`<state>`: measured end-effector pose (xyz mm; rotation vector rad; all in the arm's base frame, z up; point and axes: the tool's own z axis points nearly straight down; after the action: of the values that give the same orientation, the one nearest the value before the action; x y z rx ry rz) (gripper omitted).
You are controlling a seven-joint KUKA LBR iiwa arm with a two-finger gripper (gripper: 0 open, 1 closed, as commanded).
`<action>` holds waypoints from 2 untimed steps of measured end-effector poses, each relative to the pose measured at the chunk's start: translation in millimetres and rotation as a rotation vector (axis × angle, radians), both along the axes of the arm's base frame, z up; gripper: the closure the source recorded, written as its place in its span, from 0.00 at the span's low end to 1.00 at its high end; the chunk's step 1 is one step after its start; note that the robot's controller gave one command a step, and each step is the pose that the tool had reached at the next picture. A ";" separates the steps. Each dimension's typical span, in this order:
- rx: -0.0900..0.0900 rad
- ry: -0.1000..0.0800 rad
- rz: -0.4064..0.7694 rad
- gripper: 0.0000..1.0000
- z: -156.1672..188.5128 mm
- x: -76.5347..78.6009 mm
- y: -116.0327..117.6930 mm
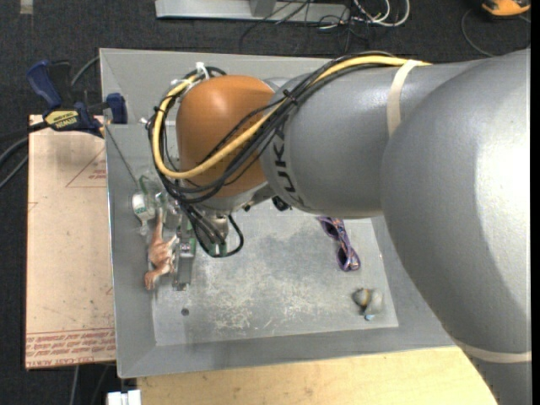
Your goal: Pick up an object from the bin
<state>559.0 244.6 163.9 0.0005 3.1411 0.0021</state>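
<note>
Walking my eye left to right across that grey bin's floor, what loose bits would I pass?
Pinkish-orange crumpled scrap, close beside the gripper → purple striped looped strip → small grey-beige lump.

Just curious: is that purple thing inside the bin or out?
Inside: the purple thing lies on the floor of the bin, within its walls.

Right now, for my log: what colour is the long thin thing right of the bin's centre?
Purple; the strip shows best in the camera view.
</note>
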 end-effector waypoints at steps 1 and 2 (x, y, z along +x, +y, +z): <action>0.002 -0.002 0.180 0.00 -84.1 -1.4 4.4; 0.001 -0.017 0.259 0.00 -95.0 -1.8 5.7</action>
<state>557.2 250.4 68.9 -0.4032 3.0982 0.0037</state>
